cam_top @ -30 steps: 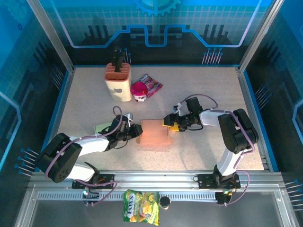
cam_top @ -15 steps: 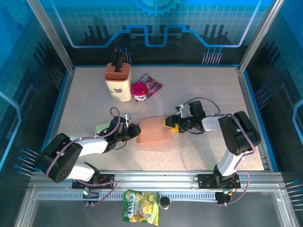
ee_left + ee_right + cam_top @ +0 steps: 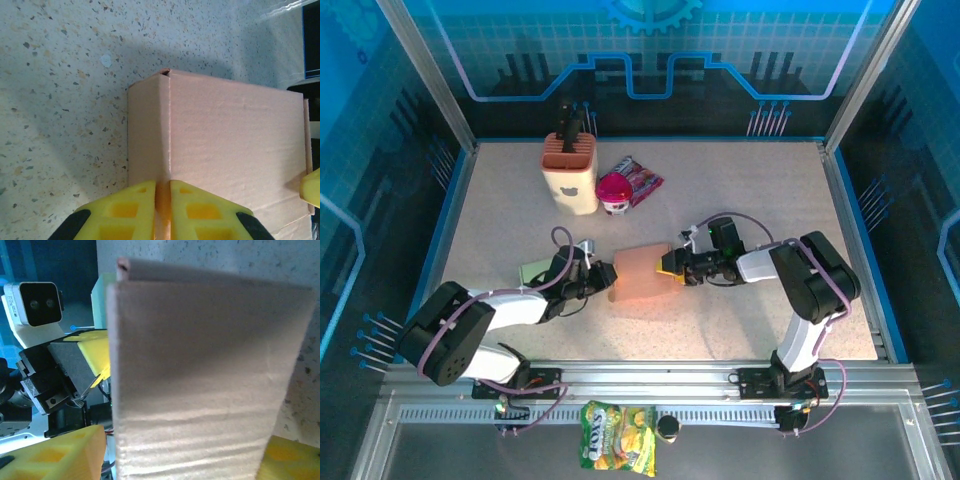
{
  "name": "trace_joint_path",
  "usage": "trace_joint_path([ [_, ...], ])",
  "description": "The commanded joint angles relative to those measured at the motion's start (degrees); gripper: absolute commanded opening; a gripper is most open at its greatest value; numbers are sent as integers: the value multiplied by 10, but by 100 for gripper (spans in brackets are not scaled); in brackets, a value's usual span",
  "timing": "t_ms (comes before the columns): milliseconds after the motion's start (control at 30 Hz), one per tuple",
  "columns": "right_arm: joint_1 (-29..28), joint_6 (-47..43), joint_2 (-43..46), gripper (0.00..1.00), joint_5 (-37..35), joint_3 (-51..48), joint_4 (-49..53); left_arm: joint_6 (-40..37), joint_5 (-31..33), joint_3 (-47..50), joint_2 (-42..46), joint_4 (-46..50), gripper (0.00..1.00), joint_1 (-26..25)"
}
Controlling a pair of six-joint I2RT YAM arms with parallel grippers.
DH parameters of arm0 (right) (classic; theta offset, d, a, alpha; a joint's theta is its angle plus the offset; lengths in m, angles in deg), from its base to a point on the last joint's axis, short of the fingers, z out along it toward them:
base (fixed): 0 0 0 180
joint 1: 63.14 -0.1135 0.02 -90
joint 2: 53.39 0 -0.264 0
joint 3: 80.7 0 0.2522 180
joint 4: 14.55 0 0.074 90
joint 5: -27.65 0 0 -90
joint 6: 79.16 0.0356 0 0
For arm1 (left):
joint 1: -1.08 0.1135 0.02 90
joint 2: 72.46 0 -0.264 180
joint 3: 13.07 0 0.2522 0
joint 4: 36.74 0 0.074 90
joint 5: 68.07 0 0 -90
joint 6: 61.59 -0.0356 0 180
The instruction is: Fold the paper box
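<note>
The paper box [image 3: 642, 277], pinkish-brown cardboard, lies at the table's middle between both arms. My left gripper [image 3: 607, 279] is at its left end. In the left wrist view my left gripper [image 3: 162, 212] is shut on a thin upright fold of the box [image 3: 230, 140], with the yellow fingertips [image 3: 125, 215] pressed against the cardboard. My right gripper [image 3: 670, 267] straddles the box's right end. In the right wrist view the box panel [image 3: 200, 380] stands between the yellow fingers [image 3: 55, 452], with a thin gap on the left side, so the right gripper [image 3: 185, 460] is open.
A beige holder with dark handles [image 3: 570, 175], a red-lidded cup [image 3: 613, 192] and a snack packet [image 3: 642, 178] stand at the back. A green item [image 3: 534, 271] lies beside the left arm. A chips bag [image 3: 618, 448] rests on the front rail.
My right gripper has slid left over the box's right end and its jaws have narrowed around it. The left gripper keeps its pinch and has barely moved.
</note>
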State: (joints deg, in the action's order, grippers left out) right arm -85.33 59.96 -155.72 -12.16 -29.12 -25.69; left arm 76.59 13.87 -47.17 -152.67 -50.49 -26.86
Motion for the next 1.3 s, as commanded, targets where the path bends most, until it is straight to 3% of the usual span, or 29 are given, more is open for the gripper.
trace_joint_path([
  [0, -7, 34, -13, 54, 17, -10, -51, 6, -2, 15, -19, 43, 14, 6],
  [100, -5, 60, -14, 49, 20, -16, -83, 1, -10, 15, -12, 43, 20, 9],
  [200, 0, 87, -19, 44, 26, -20, -107, -20, -14, 9, 22, 62, 33, 10],
  [300, 12, 129, -23, 39, 40, -27, -149, -92, -14, -17, 76, 115, 42, 6],
  [400, 30, 188, -20, 38, 58, -40, -207, -215, 4, -61, 140, 186, 45, -25],
  [600, 76, 258, 7, 38, 94, -50, -228, -517, 189, -135, 210, 296, 55, -184],
  [700, 87, 258, 34, 38, 103, -47, -183, -632, 282, -139, 207, 287, 57, -240],
  [867, 102, 196, 90, 39, 98, -30, -27, -770, 335, -140, 183, 245, 61, -269],
  [933, 103, 166, 111, 39, 91, -20, 37, -814, 362, -138, 165, 215, 67, -276],
  [1067, 103, 137, 133, 40, 82, -4, 120, -876, 397, -137, 129, 153, 69, -292],
  [1267, 104, 150, 142, 40, 82, 0, 133, -928, 430, -144, 59, 118, 71, -309],
])
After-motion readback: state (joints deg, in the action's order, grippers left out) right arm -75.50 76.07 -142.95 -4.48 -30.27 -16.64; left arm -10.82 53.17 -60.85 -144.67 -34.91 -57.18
